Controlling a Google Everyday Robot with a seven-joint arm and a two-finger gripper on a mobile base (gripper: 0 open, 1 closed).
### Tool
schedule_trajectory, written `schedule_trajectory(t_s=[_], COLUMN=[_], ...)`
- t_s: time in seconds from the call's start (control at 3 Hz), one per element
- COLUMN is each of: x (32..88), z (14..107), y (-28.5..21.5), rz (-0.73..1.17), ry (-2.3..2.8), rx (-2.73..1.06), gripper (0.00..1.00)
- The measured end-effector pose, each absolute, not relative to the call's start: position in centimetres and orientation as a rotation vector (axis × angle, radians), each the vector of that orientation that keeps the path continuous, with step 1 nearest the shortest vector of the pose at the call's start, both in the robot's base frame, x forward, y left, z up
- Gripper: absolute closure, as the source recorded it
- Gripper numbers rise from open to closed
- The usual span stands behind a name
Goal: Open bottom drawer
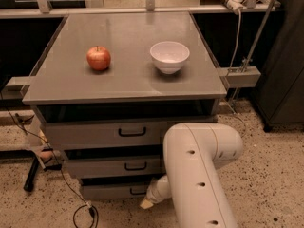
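Observation:
The bottom drawer (111,190) is the lowest and narrowest grey panel of the cabinet, with a small black loop handle (138,191) near its right part. It looks pushed in. My white arm (199,175) reaches down from the lower right. My gripper (147,203) is low by the floor, just right of and below that handle, with a pale tip showing. Most of it is hidden behind the arm.
The middle drawer (114,166) and the top drawer (107,133) sit above. A red apple (99,58) and a white bowl (169,56) stand on the cabinet top (128,80). Black cables (83,213) lie on the speckled floor at left. A dark cabinet (285,65) stands at right.

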State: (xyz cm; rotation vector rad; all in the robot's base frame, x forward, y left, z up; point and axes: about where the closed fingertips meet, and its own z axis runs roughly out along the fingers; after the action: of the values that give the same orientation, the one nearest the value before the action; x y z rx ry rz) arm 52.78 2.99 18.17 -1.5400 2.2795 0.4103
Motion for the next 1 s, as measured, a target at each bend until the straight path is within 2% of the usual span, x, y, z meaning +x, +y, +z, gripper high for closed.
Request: schedule_trajectory(t_s=[0.67, 1.0], x=[52.78, 52.78], z=[18.17, 18.22], y=[2.99, 2.99], rz=[0.410, 0.410], ry=[2.280, 2.280], rx=[-1.540, -1.540], gripper=[0.89, 1.00])
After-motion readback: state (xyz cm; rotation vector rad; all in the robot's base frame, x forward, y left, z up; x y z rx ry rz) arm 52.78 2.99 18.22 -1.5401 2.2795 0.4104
